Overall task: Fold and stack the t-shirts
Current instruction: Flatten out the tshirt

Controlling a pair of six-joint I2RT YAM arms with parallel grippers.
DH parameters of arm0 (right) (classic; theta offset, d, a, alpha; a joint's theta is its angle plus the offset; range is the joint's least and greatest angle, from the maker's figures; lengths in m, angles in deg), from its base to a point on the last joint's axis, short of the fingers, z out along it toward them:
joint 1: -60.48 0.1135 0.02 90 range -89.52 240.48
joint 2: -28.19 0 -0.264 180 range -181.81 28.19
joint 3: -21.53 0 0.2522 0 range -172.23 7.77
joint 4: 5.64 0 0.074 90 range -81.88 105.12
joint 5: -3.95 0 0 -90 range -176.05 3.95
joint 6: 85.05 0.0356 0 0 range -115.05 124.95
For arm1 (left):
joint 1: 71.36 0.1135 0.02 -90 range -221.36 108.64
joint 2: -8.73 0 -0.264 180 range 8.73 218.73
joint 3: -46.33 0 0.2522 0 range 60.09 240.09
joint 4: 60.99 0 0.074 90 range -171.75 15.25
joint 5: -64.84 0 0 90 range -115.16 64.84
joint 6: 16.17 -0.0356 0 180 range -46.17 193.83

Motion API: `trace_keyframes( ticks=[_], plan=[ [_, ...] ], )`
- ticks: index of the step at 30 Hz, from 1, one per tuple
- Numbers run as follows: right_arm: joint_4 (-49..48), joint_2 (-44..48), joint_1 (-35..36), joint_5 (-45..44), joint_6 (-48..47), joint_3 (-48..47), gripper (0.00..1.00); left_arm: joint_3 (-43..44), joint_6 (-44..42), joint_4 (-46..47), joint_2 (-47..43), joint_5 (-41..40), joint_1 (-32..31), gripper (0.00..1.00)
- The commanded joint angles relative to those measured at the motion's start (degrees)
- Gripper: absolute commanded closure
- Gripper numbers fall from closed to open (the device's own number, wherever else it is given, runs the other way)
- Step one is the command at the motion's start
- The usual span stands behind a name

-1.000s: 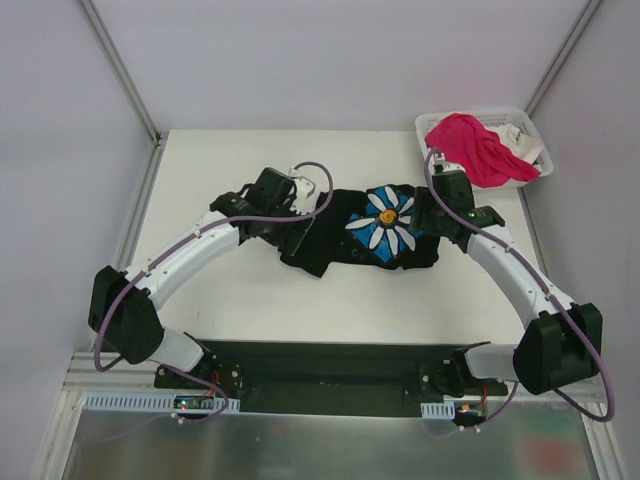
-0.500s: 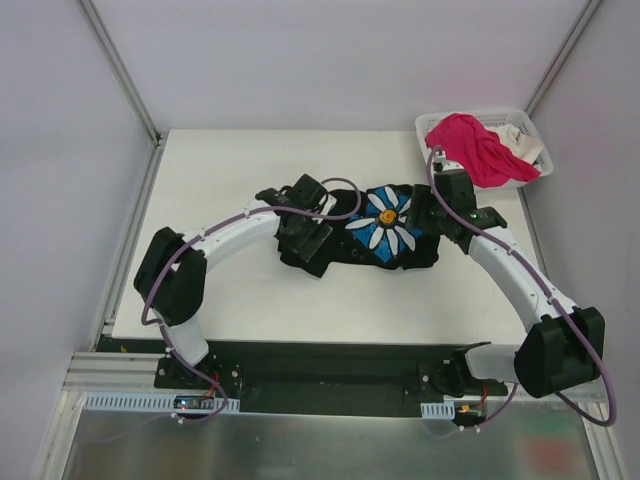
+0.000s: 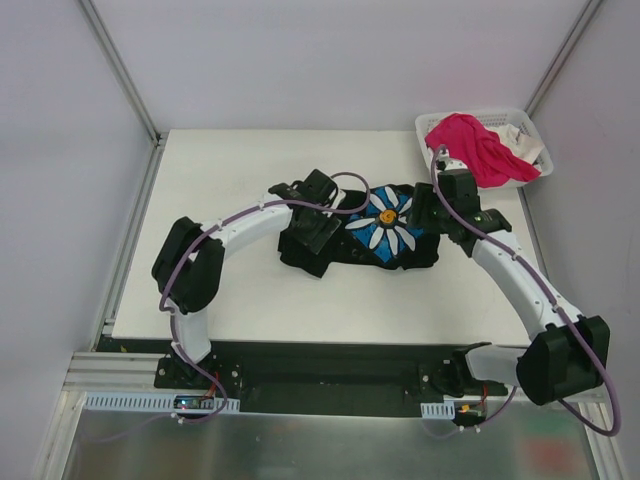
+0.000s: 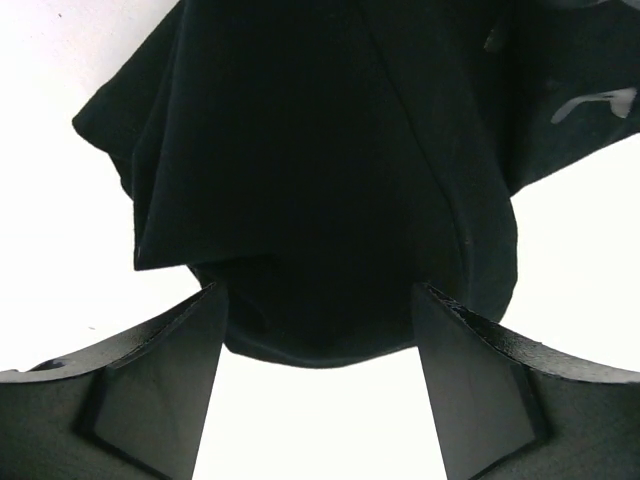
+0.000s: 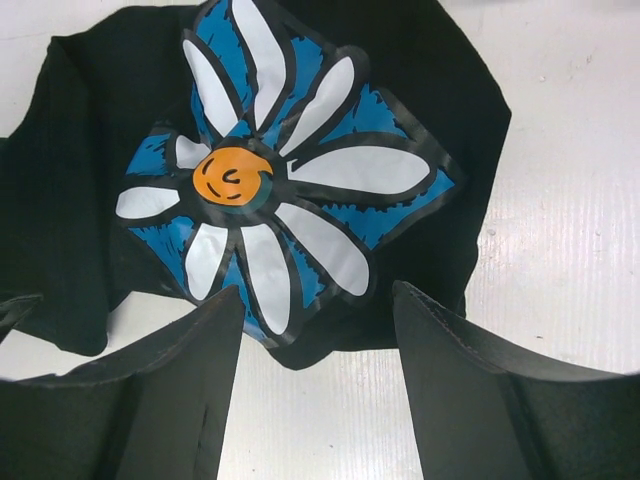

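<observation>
Table fills mid frame in the top view. Black shirt lies bunched at its ctr: daisy print face up toward frame right, the frame-left part rumpled w/ deep folds. Basket sits upper right, w/ the pink shirt and white shirt heaped in it, untouched. L claw is spread wide over the rumpled hem, holding nothing. R claw is wide too, over the print's right edge, empty. Shirt prob needs flattening before any fold. Best to pinch opposite edges, lift little, pull apart evenly so the cloth spreads w/o twisting.
</observation>
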Motion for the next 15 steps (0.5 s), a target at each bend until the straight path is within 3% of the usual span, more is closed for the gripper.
trace_keyframes(
  ticks=[1, 8, 11, 12, 15],
  plan=[
    [-0.8, 3.3, -0.2, -1.2, -0.4, -1.3, 0.36, 1.7, 0.2, 0.3, 1.5, -2.2, -0.3, 0.26],
    [0.3, 4.9, -0.4, -3.2, -1.8, -1.2, 0.36, -0.6, 0.3, 0.6, 1.8, -2.5, -0.2, 0.27],
    [0.3, 5.3, -0.4, -2.6, -1.6, -1.1, 0.36, -0.9, 0.4, 0.6, 2.5, -1.8, -0.2, 0.58],
    [0.4, 5.5, -0.4, -2.7, -1.7, -1.0, 0.36, -1.1, 0.5, 0.6, 2.5, -1.7, -0.2, 0.75],
    [0.4, 6.5, -0.6, -3.2, -1.8, -0.7, 0.36, -1.5, 0.8, 0.6, 2.3, -1.5, -0.2, 0.81]
  ],
)
